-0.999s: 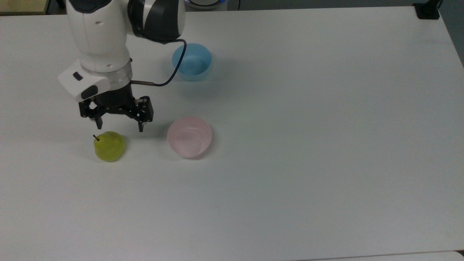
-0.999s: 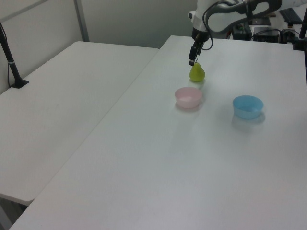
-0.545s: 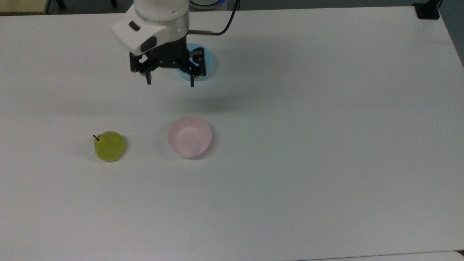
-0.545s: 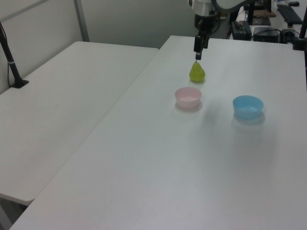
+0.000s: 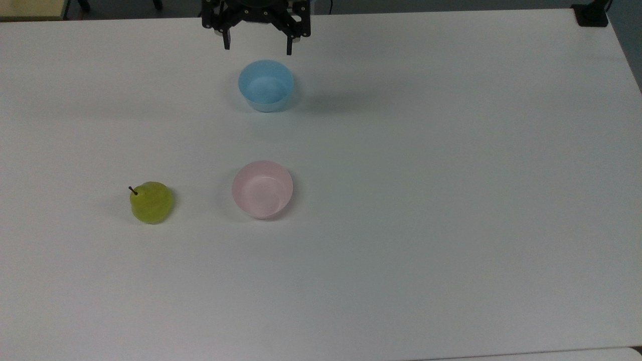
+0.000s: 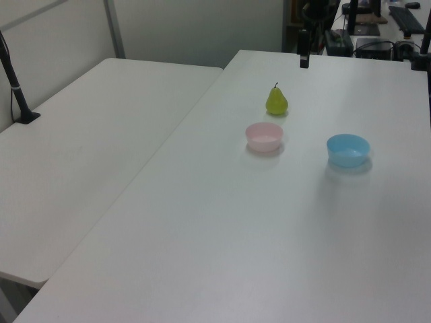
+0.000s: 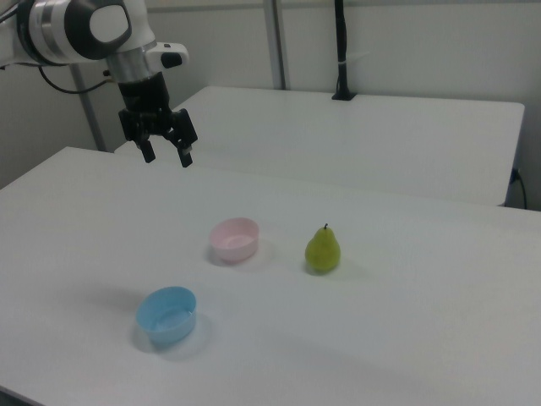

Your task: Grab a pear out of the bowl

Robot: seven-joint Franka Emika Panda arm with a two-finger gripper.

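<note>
We see the small yellow-green pear standing upright on the white table, beside the empty pale pink round bowl, not in it. The black two-finger gripper hangs high, spread wide and carrying nothing, apparently finished.

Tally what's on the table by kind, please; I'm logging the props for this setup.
Bowls: 2, the pink bowl and the light blue bowl
Pears: 1, the pear, standing on the table beside the pink bowl
Total: 3
</note>
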